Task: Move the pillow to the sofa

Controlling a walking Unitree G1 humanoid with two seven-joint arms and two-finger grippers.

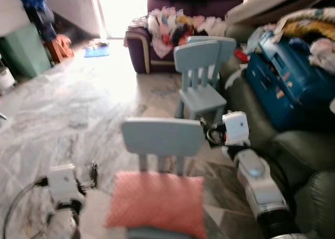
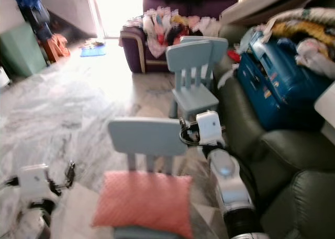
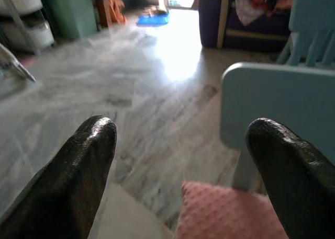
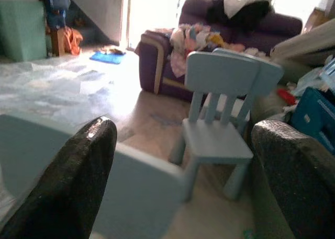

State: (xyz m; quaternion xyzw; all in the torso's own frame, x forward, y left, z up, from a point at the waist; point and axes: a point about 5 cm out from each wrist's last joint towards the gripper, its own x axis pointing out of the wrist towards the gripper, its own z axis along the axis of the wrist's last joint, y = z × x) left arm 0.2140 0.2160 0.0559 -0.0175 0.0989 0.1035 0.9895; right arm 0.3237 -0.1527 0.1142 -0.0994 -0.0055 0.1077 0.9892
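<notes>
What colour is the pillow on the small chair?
The pillow is salmon pink with a fine dotted texture, clearest in the left eye view.

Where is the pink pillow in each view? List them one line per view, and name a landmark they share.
Left eye view: pink pillow at bottom centre, on the near chair's seat.
Right eye view: pillow at bottom, left of centre.
Left wrist view: its corner lies between the left pincer fingers.
Right wrist view: not in it.
Shared landmark: the near light blue chair's backrest.

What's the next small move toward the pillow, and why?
Probably lower both grippers in toward the pink pillow. It lies untouched on the near blue chair; the left gripper and the right gripper are both open, apart from it, one on each side.
</notes>
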